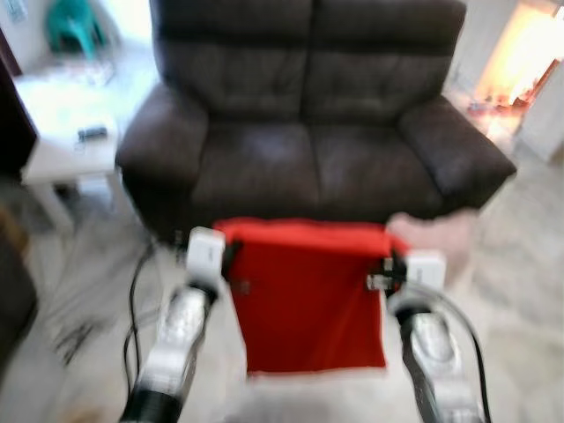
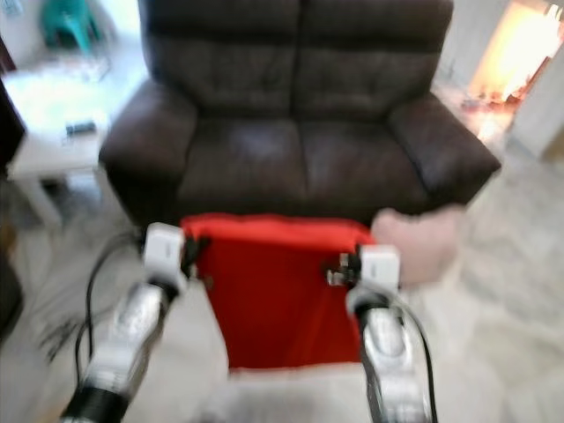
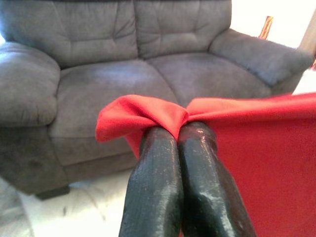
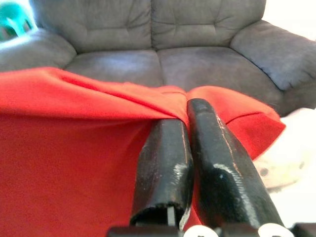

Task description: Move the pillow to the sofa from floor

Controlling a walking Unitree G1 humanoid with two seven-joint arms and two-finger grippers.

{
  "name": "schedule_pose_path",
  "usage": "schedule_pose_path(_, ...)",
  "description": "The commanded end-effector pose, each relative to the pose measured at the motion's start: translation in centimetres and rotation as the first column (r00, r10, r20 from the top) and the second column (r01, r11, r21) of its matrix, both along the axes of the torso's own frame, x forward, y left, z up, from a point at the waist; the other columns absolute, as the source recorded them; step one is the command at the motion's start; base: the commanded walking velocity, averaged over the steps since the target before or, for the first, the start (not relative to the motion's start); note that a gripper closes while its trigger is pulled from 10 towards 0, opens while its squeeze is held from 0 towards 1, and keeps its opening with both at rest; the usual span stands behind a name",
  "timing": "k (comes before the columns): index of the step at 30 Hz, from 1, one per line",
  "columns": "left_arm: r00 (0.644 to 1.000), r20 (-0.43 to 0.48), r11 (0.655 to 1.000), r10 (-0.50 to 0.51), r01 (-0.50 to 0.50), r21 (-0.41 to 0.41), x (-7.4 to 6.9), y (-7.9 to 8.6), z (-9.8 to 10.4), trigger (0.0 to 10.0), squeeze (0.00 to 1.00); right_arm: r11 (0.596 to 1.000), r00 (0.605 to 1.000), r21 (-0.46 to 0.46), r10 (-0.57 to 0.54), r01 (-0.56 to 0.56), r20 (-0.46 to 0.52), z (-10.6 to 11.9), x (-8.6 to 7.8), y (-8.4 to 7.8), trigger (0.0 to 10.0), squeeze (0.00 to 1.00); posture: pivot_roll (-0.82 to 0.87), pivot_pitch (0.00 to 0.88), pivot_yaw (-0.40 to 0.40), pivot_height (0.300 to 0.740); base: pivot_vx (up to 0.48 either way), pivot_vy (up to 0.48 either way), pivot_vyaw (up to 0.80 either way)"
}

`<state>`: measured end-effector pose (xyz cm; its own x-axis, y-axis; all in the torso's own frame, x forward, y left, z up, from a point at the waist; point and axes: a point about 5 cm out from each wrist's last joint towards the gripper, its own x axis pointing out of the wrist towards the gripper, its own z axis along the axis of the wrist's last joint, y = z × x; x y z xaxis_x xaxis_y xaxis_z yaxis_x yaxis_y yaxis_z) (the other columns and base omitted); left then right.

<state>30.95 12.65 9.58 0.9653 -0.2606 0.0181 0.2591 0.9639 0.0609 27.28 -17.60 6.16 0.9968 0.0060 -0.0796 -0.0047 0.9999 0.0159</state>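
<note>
- Straight ahead at twelve o'clock stands a dark brown two-seat sofa (image 1: 308, 115), its seat cushions bare, its front edge just behind the raised red cloth
- Below the sofa, held up off the pale floor (image 1: 520, 291), hangs the red pillow (image 1: 308, 300); it looks flat and limp, stretched between both grippers by its upper corners, its top edge near the level of the sofa's seat front
- At about ten o'clock a white side table (image 1: 66, 159) sits beside the sofa's arm, with a small dark object on it, too blurred to identify
- At about two o'clock from the red pillow a pinkish cushion (image 2: 419, 242) lies on the floor against the sofa's base
- Black cables (image 1: 134, 300) trail on the floor at about nine o'clock, beside the left arm
- Left gripper (image 3: 180, 126): fingers pressed together, pinching a bunched upper corner of the red pillow
- Right gripper (image 4: 185, 111): fingers likewise squeezed narrow, clamped on the opposite upper corner, fabric folding over their tips
</note>
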Motion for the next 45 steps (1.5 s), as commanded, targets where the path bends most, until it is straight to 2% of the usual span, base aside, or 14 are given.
schedule_pose_path(1,0.991,0.055,0.993,0.119,-0.119,0.002,0.2,2.7,1.1,10.0,0.00,0.996,0.990,0.018,-0.087,0.085,0.108,2.3,0.8,-1.7,10.0,0.00,-0.02,0.000,-0.062,0.740,0.000,0.000,0.00)
schedule_pose_path(14,0.992,0.084,0.996,0.092,-0.091,-0.018,0.5,2.2,2.0,10.0,0.00,0.998,0.991,0.027,-0.061,0.058,0.123,2.5,0.9,-1.3,10.0,0.00,-0.02,0.000,-0.060,0.740,0.000,0.000,0.00)
schedule_pose_path(24,0.991,0.096,0.995,0.098,-0.099,0.009,0.5,2.4,2.3,10.0,0.00,0.999,0.992,0.020,-0.039,0.037,0.121,2.4,0.9,-1.0,10.0,0.00,-0.01,0.000,-0.057,0.740,0.074,0.000,0.00)
schedule_pose_path(45,0.988,0.097,0.993,0.117,-0.118,0.013,0.6,2.7,2.2,10.0,0.00,1.000,0.992,0.014,0.013,-0.015,0.127,2.5,0.9,-0.3,10.0,0.00,-0.01,0.000,-0.060,0.740,0.271,0.000,0.67)
